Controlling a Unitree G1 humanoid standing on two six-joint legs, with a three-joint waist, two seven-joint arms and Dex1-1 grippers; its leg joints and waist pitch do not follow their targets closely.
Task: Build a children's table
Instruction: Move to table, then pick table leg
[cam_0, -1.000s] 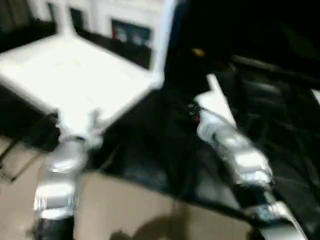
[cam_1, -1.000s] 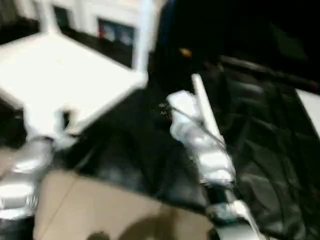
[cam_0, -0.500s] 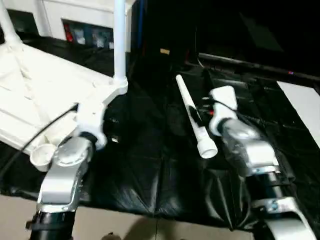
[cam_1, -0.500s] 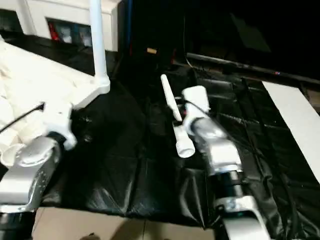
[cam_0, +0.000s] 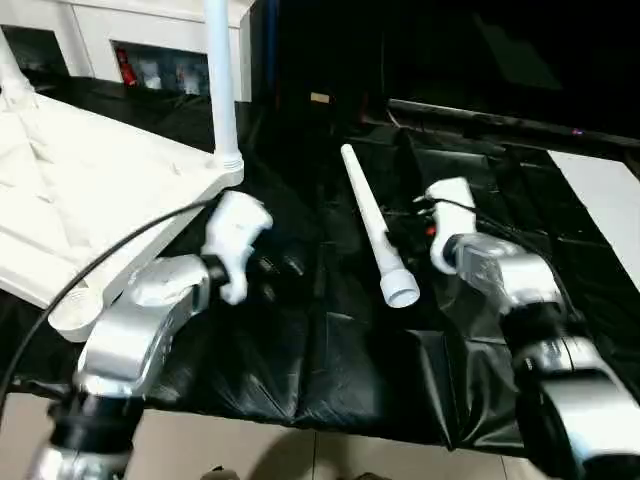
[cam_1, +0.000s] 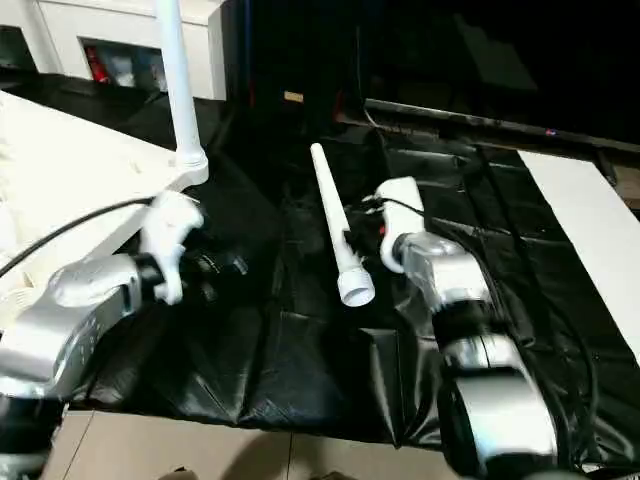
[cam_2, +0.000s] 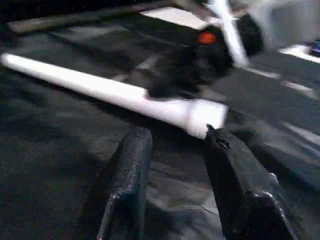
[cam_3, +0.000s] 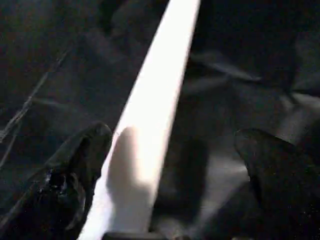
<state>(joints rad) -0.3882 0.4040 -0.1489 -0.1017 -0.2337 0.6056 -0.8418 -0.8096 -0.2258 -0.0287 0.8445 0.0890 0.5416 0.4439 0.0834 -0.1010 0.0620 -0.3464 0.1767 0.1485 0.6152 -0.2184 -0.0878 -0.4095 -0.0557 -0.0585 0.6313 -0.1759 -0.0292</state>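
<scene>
Silver forearms with white wrist housings, thin black cables, black fingers (cam_2: 125, 170), seemingly a red wrist light.

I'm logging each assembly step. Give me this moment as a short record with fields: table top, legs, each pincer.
table top: white table top, underside up, on the black sheet
fitted legs: two upright legs stand in corner sockets
loose leg: loose leg lies on the sheet between the arms
left pincer: left pincer open, empty, facing the loose leg's wide end
right pincer: right pincer open, its fingers astride the loose leg, not closed
</scene>
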